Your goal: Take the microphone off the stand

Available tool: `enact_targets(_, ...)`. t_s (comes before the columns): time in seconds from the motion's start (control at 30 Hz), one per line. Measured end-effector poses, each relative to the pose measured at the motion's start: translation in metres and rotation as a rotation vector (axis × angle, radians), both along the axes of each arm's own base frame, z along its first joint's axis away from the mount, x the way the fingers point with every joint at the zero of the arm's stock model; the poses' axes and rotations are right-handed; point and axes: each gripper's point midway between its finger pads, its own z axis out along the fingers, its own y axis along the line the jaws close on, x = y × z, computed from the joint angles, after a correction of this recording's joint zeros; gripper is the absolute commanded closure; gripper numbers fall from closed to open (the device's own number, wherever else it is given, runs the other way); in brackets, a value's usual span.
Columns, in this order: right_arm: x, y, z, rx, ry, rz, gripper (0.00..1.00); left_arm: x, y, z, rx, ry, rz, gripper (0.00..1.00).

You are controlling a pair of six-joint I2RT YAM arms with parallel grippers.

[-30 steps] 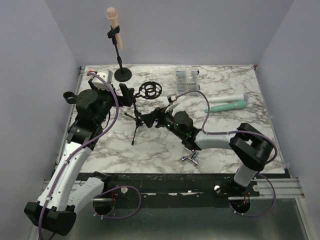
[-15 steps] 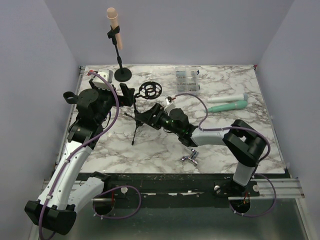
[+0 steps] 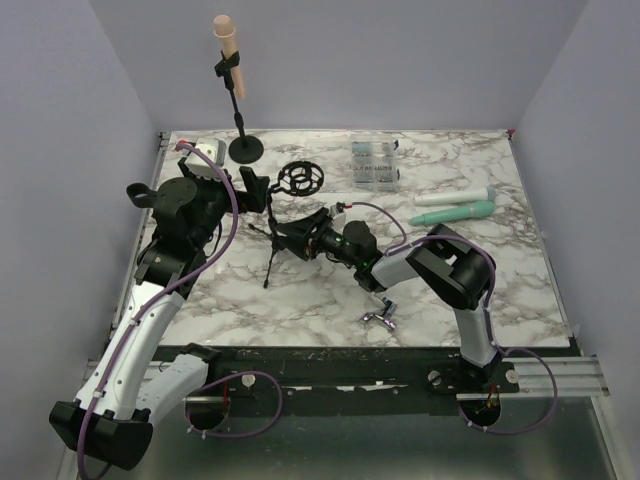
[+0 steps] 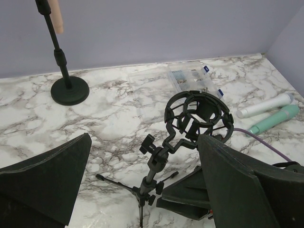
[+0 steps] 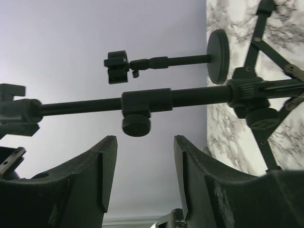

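A peach microphone (image 3: 226, 36) sits upright in the clip of a black round-base stand (image 3: 245, 148) at the back left; it also shows in the left wrist view (image 4: 57, 16). A black tripod stand (image 3: 272, 240) carries an empty ring shock mount (image 3: 300, 179) mid-table. My left gripper (image 3: 253, 190) is open, its wide-spread fingers (image 4: 42, 180) pointing nearly level, high up beside the tripod. My right gripper (image 3: 298, 238) is open and lies low, right beside the tripod; its fingers (image 5: 92, 180) sit just below the pole's knob (image 5: 136, 126).
A mint microphone (image 3: 452, 213) and a white one (image 3: 455, 196) lie at the right. A clear compartment box (image 3: 374, 160) is at the back middle. A small metal piece (image 3: 380, 319) lies near the front edge. A white object (image 3: 205, 150) sits at the back left.
My right arm has reached left, bringing its open gripper up against the tripod stand. The left arm and the peach microphone have not moved.
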Motion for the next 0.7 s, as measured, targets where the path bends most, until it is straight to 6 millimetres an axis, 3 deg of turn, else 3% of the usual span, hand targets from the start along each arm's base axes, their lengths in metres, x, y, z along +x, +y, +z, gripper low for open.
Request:
enact_targets(0.1,0.001,-0.001,0.009,0.034,-0.011,-0.001,0.43,0.000,0.000,0.000,0.000,0.000,0.000,0.01)
enact_targets(0.33,0.006,0.001,0.021,0.067,-0.016,-0.005,0.57,0.000,0.000,0.000,0.000,0.000,0.000,0.01)
enact_targets(0.7,0.012,0.002,0.009,-0.022,-0.060,-0.015,0.76,0.000,0.000,0.000,0.000,0.000,0.000,0.01)
